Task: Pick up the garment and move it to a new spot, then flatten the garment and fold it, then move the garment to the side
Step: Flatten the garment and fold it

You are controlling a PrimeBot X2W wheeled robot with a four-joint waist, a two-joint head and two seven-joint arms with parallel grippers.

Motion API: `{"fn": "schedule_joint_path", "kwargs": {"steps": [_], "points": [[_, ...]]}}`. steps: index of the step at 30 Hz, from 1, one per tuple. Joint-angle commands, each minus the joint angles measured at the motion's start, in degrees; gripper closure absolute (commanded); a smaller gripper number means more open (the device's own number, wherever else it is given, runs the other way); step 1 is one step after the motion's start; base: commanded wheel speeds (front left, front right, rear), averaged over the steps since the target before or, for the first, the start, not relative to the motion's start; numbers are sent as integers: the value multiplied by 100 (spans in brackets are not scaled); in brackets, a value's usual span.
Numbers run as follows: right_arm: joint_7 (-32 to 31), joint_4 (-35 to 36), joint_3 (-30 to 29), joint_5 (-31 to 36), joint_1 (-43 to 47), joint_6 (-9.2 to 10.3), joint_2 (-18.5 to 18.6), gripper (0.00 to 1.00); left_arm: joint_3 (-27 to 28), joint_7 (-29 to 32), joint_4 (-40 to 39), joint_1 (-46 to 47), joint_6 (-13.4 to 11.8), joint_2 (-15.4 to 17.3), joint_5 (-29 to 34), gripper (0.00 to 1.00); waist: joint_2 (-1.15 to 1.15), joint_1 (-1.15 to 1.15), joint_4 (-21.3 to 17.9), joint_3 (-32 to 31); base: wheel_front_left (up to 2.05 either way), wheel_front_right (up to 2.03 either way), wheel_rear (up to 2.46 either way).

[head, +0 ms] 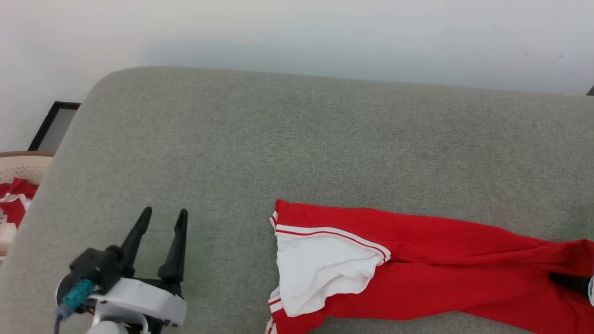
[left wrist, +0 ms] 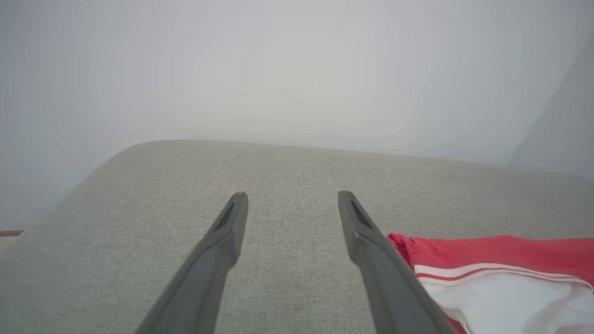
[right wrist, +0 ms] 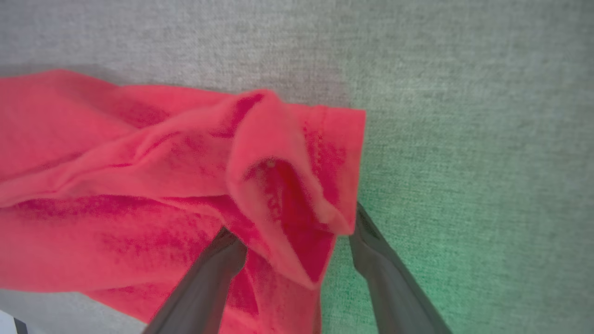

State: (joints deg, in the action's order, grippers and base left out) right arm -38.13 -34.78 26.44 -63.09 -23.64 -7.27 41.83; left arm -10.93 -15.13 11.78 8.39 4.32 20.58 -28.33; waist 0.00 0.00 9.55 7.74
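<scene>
Left claw (head: 165, 211) near crumpled garment (head: 441, 260)

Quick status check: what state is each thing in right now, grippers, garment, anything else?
garment: lying bunched on the cushion, not flattened or folded, white sleeve on top.
left gripper: open, empty, over bare cushion beside the garment.
right gripper: open, fingers straddling a raised fold of the garment.
basket: holding red-and-white cloth.

No readable text or numerals show on the garment (head: 441, 260) or elsewhere.
</scene>
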Motion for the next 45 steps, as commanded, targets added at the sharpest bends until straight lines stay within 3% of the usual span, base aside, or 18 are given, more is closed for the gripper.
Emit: {"fn": "schedule_joint_path", "kwargs": {"steps": [1,4,5,6,8,9,17,28,34,39,45], "points": [[-60,-39,150,53,72,-40,-430,0,105,3,-30,-71,35,-108,180,0,0,0,-18,23,0,0,0],[-75,-157,118,179,-8,-40,-610,0,330,3,-19,-128,124,-286,625,0,0,0,-62,62,0,0,0],[-73,-179,103,209,-30,-40,-668,11,395,4,9,-156,134,-320,762,0,0,0,-89,75,0,0,0],[-46,-206,74,230,-59,-40,-718,55,453,4,35,-177,165,-384,852,0,0,0,-109,83,0,0,0],[32,-239,22,290,-148,-41,-807,94,586,3,68,-182,202,-469,1017,0,0,0,-166,99,0,0,0],[80,-252,-21,314,-173,-41,-830,100,642,3,80,-181,223,-503,1074,0,0,0,-188,106,0,0,0],[493,-350,-492,453,-428,-17,-599,100,977,3,65,-194,314,-699,1356,0,0,0,-499,219,0,0,0],[1411,-1082,-1587,686,-679,-19,188,100,1066,3,-135,-98,319,-721,1504,0,0,0,-904,478,0,0,0],[1545,-1380,-1956,680,-692,-20,487,100,1054,3,-160,-71,320,-737,1461,0,0,0,-950,463,0,0,0],[1451,-894,-1730,789,-543,-20,443,100,1090,3,-104,-148,320,-795,1428,0,0,0,-1001,394,0,0,0],[1190,528,-1249,883,-141,-20,344,100,1061,2,15,-268,320,-915,1361,0,0,0,-992,252,0,0,0]]}}
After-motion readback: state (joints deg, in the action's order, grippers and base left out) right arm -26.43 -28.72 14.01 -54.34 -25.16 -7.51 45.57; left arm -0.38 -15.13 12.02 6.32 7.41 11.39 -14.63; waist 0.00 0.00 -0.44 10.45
